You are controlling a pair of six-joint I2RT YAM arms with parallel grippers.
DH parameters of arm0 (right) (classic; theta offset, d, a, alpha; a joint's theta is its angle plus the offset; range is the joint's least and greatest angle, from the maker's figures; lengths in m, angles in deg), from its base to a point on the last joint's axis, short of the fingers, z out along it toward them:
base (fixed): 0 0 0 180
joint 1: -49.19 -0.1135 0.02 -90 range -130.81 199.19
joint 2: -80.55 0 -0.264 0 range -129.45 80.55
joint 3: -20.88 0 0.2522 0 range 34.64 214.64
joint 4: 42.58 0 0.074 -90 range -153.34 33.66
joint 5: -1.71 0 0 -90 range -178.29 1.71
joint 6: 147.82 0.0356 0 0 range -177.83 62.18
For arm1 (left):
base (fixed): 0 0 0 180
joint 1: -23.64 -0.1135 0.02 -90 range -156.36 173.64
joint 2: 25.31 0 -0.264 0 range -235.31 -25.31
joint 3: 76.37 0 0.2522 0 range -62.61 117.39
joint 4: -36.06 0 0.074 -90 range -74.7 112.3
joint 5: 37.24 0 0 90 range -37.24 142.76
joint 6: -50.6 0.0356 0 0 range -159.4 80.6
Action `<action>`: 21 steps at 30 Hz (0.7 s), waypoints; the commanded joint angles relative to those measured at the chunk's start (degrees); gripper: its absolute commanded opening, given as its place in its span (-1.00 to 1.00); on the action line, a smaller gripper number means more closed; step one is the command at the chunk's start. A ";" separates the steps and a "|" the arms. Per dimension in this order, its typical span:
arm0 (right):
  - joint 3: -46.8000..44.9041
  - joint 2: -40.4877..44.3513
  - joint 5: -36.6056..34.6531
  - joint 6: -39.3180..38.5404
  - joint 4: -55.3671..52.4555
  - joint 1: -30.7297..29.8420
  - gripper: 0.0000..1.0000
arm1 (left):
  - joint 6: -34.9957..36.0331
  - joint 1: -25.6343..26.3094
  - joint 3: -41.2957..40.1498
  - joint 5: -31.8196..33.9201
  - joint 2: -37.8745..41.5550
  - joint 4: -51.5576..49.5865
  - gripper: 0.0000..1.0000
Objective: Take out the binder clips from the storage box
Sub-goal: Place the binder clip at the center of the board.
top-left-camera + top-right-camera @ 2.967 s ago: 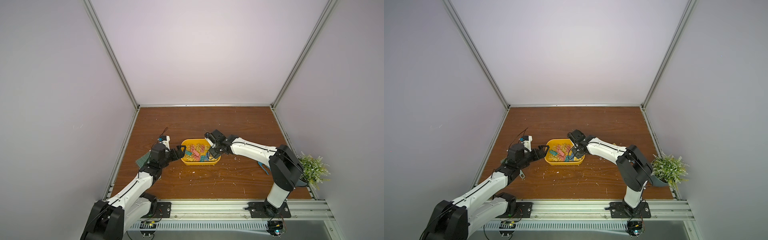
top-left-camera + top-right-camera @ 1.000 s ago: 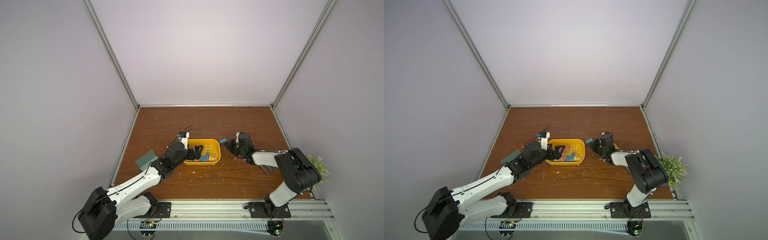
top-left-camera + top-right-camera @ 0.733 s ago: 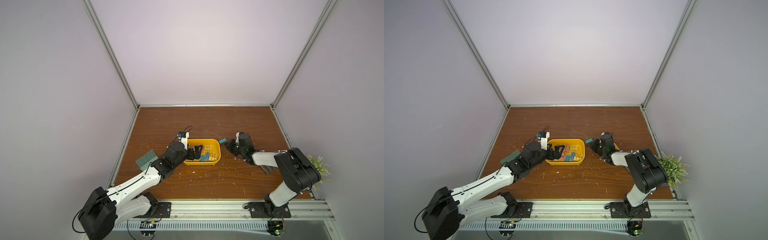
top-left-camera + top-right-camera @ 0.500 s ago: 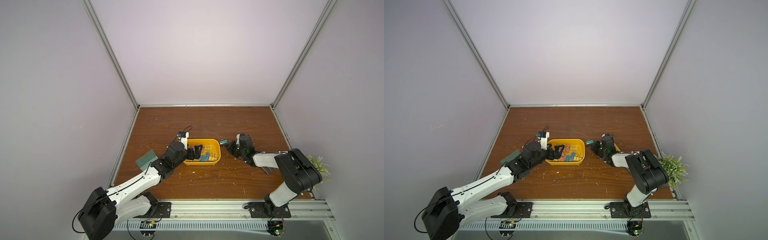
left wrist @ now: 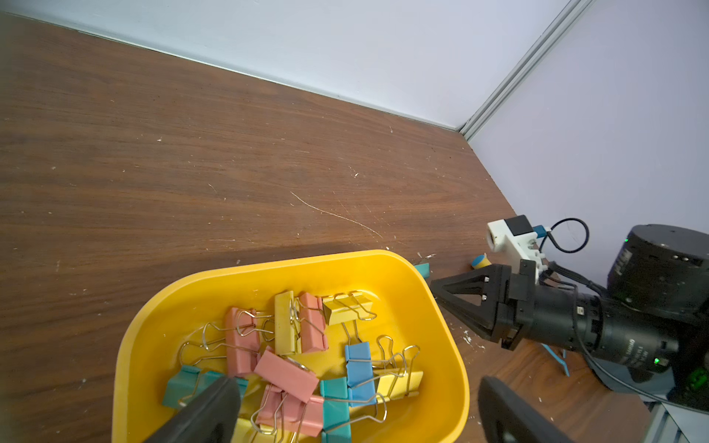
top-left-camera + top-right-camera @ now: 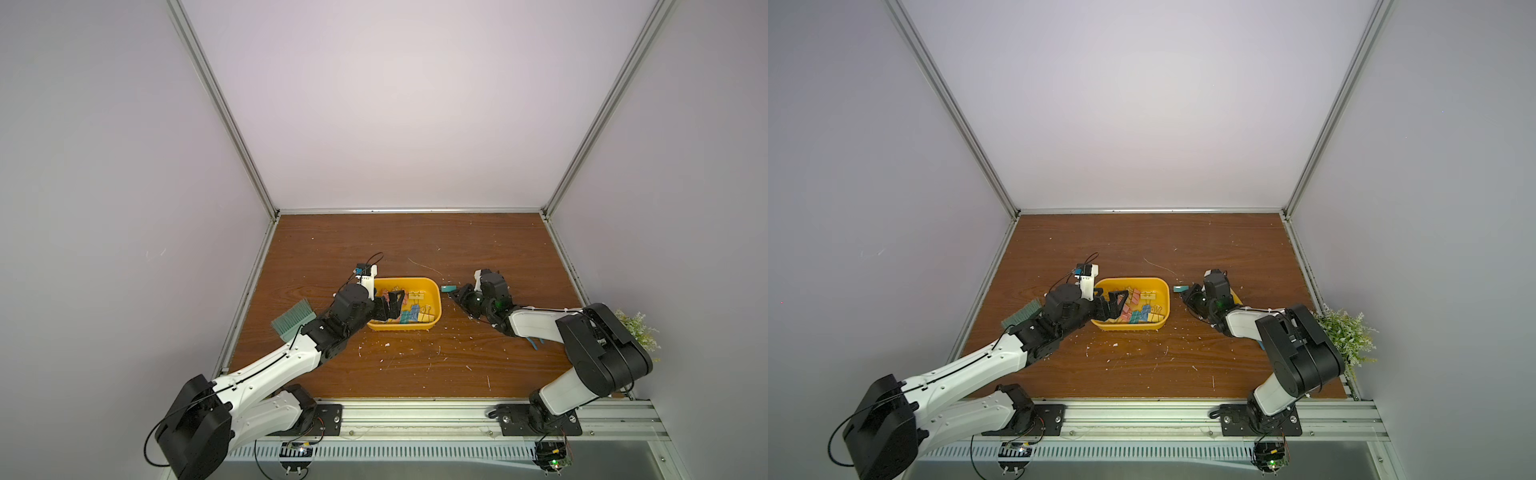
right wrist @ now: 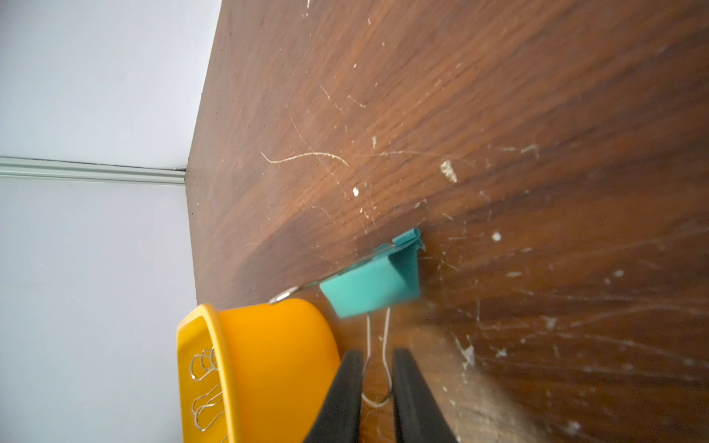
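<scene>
**One teal clip is out and the right jaws are letting go; the left tool is in over the pile**

Your table [image 6: 415, 249] carries the storage box [image 6: 399, 326] between the two tools. It sits just beside the right gripper [image 6: 455, 295] and directly under the left gripper [image 6: 395, 305].

Three seconds back the right tool was down in the box and the left waited outside it; they have swapped. The left gripper now hangs over the end of the box nearest its own arm. Its jaws are spread as wide as they go and hold nothing, and the heap of binder clips [image 5: 299, 345] lies under and just ahead of its fingers.

The right gripper has come out beside the box and sunk to the wood. A second ago it was pinched tight. Now its jaws stand a narrow gap apart, with the wire handle [image 7: 367, 337] of the teal clip [image 7: 372, 285] lying in that gap. The clip's body rests on the table just beyond the fingertips, close to the box's outer wall but outside it.

I read this as a release under way. That clip counts as removed, the rest remain heaped inside, and your left tool looks placed for the next pick.
</scene>
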 commanded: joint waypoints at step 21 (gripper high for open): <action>5.42 20.71 -0.17 -28.72 -24.20 -6.52 -0.39 | 3.47 -0.17 -3.33 5.53 4.67 2.87 0.99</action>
